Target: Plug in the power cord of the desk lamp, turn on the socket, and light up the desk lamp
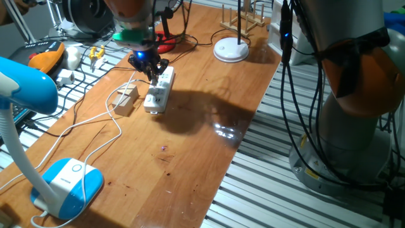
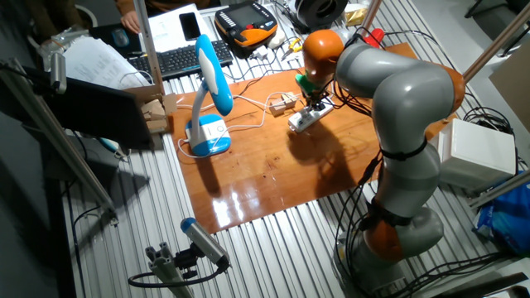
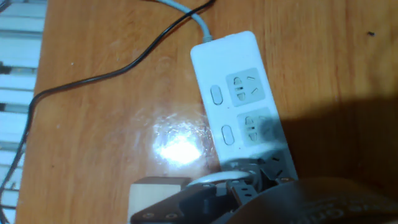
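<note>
Our black two-finger gripper point(image 1: 152, 68), grip state unclear, hovers directly over the white rectangular power strip's point(image 1: 159, 91) middle; its long axis runs toward us.

The fingers point(image 1: 154, 71) hang right over the socket point(image 1: 159, 90); a wooden block point(image 1: 126, 100) sits just beside its left flank, with the white cord point(image 1: 107, 118) looping past it; bare table point(image 1: 209, 126) lies open along the socket's other side; the desk lamp point(image 1: 66, 183) stands well apart at the near corner; a white disc lamp point(image 1: 231, 49) stands at the far edge.
</note>
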### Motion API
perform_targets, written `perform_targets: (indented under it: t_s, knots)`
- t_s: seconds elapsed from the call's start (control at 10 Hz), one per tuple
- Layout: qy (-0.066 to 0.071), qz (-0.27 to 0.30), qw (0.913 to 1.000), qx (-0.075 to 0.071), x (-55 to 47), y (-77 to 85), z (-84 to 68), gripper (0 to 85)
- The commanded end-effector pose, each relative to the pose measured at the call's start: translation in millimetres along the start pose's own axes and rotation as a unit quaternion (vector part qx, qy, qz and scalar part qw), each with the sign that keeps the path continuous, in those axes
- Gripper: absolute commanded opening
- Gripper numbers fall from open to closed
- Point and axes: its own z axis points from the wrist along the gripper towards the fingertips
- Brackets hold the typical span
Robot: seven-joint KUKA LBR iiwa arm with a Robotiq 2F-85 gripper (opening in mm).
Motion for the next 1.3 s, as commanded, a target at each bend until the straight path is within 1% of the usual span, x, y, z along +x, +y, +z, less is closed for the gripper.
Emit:
perform_targets:
  t_s: [0.0, 0.1, 0.2, 0.5, 0.7, 0.9, 1.2]
  knots:
    - [0.000, -0.002, 1.0000, 0.001, 0.2, -0.3, 0.5, 0.0]
    - [0.000, -0.002, 1.0000, 0.001, 0.0, -0.7, 1.1, 0.0]
    - [-0.003, 0.000, 1.0000, 0.000, 1.4, -2.1, 2.9, 0.0]
    - [-0.007, 0.010, 0.9999, -0.003, 10.0, -6.6, 8.0, 0.0]
    - [-0.009, 0.010, 0.9999, -0.005, 8.7, -7.9, 9.3, 0.0]
    - [-0.007, 0.011, 0.9999, -0.006, 8.6, -8.3, 9.8, 0.0]
    - [-0.012, 0.016, 0.9998, -0.009, 8.1, -9.4, 11.3, 0.0]
